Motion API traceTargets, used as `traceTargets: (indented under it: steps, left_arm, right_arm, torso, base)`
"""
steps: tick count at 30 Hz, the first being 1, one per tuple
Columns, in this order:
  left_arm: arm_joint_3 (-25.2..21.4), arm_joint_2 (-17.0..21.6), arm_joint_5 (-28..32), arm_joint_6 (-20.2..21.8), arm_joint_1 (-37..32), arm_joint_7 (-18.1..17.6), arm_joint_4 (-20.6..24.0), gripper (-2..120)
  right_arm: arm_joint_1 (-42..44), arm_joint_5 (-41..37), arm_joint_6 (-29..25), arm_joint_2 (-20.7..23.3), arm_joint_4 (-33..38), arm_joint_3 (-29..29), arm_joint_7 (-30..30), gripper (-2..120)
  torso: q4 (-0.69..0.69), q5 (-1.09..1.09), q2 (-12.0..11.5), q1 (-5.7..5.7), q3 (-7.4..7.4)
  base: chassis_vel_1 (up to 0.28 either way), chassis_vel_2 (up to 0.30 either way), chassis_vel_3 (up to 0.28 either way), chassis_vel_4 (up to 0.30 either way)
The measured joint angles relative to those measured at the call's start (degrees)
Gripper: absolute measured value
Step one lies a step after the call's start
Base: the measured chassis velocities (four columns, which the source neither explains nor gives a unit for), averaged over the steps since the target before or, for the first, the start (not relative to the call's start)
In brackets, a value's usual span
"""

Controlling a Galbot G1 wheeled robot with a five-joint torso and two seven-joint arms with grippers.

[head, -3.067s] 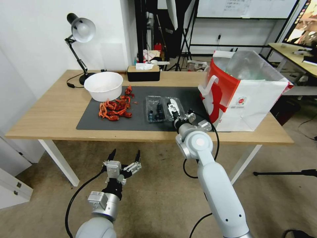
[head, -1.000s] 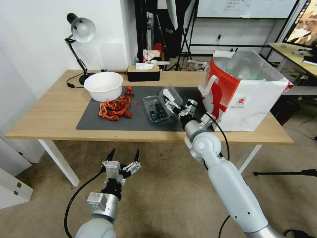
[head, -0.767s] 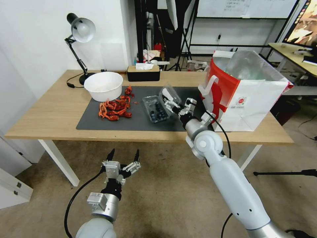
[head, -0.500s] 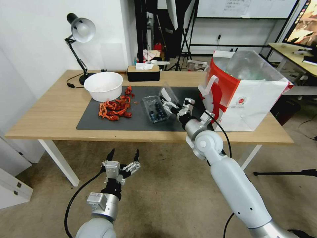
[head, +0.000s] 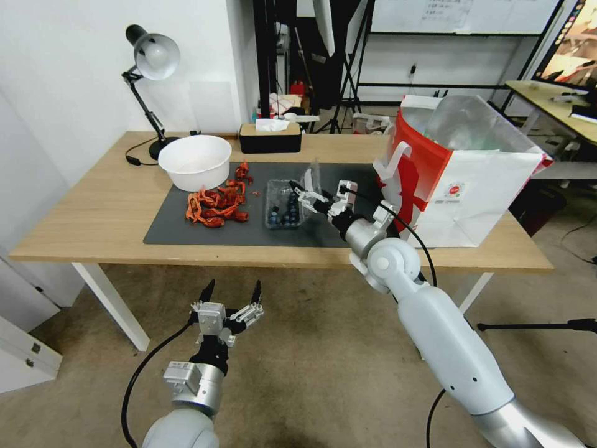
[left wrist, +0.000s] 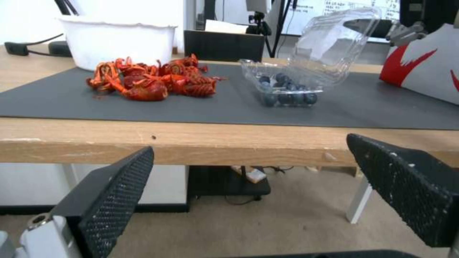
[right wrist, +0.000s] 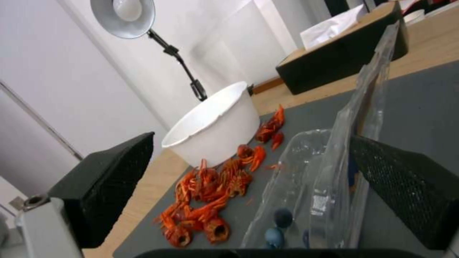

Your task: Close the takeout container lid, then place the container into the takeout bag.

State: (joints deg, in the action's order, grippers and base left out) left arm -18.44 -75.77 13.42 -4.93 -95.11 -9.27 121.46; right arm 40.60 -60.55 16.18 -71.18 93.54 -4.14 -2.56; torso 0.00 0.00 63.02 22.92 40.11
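The takeout container [head: 283, 211], a small clear clamshell with blueberries, lies on the dark mat. Its lid [head: 309, 179] stands nearly upright over the tray. My right gripper [head: 320, 190] is open just right of the container, and one finger [right wrist: 401, 186] presses against the raised lid [right wrist: 363, 118]. From the left wrist, the container [left wrist: 287, 89] and its tilted lid [left wrist: 330, 46] are seen across the table edge. The red-and-white takeout bag [head: 460, 180] stands open at the table's right end. My left gripper [head: 230, 298] is held open in front of the table, slightly above its top.
A white bowl [head: 194, 162] and a pile of red crayfish shells [head: 217, 202] sit left of the container on the mat [head: 180, 230]. A black tissue box [head: 270, 138] and a desk lamp [head: 152, 56] stand at the back.
The lid went from lying flat open to nearly upright. My right gripper moved left with it, and the container slid a little left. The left arm stayed still.
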Motion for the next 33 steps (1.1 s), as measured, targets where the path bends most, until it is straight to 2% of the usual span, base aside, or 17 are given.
traceTargets:
  steps: [16,33]
  left_arm:
    - [-0.04,0.01,0.01,-0.20,-0.04,-0.11,-0.09,100]
    - [0.19,-0.04,0.00,-0.20,0.01,-0.09,-0.45,100]
  right_arm:
    - [-3.61,-0.76,1.15,0.82,-3.24,3.21,-1.95,100]
    - [-7.68,-1.15,1.76,1.45,-6.93,9.56,-3.10,100]
  torso:
    - [0.00,0.00,0.00,0.00,0.00]
    - [0.00,0.00,0.00,0.00,0.00]
  base:
    - [0.000,0.000,0.000,0.000]
    - [0.000,0.000,0.000,0.000]
